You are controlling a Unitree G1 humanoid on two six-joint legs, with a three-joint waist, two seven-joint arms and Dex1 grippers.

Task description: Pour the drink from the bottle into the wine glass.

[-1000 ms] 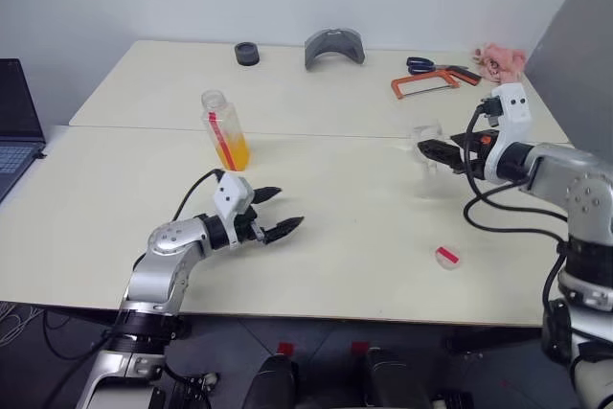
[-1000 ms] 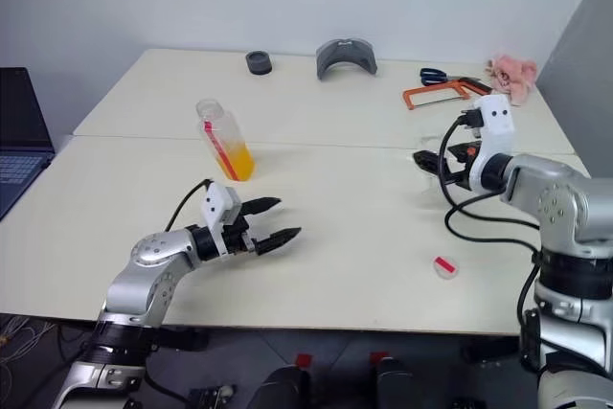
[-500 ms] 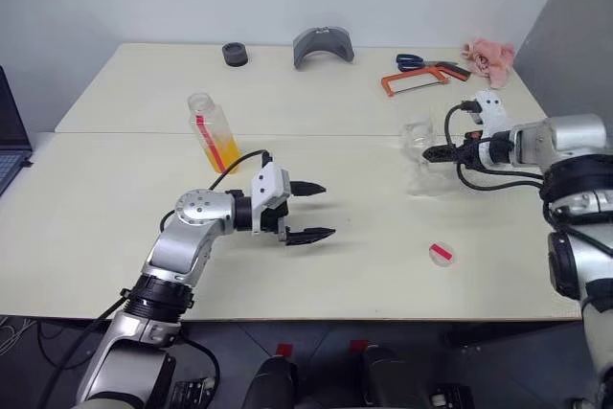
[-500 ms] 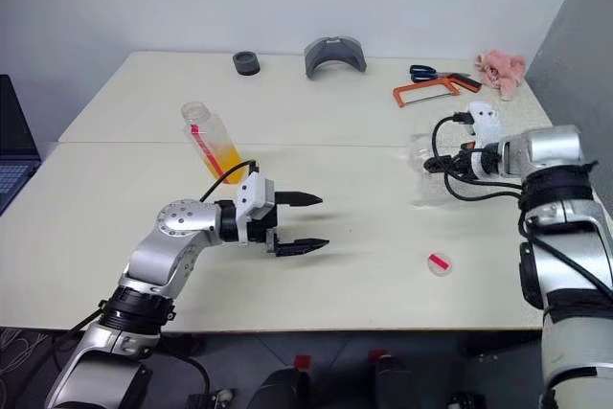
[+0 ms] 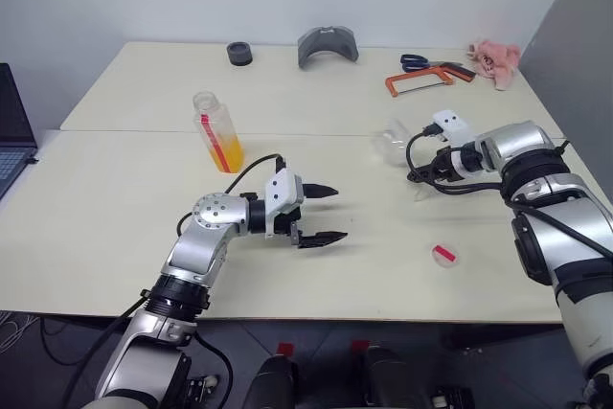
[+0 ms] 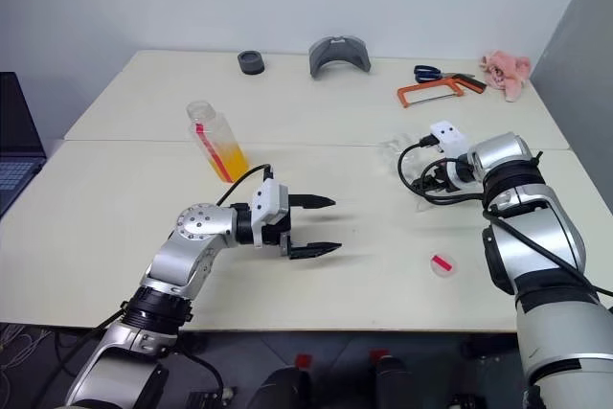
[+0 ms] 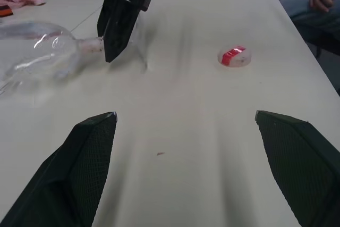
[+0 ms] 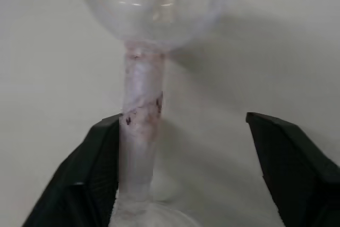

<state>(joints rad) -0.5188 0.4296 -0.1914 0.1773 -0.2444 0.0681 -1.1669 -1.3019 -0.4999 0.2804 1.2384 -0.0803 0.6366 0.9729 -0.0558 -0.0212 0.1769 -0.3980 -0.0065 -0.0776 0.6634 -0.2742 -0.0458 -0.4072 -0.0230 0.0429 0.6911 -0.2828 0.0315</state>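
On the cream tabletop [image 5: 115, 237], the small clear plastic bottle with a red label strip [image 5: 219, 131] stood upright at left. The clear stemmed wine glass [image 5: 395, 142] was well apart to its right, its stem between the right pincer's [image 8: 180, 179] fingers. The left pincer [image 5: 324, 214] hovered between them, nearer the front edge. A small round red-and-white cap [image 5: 444, 255] lay before the glass.
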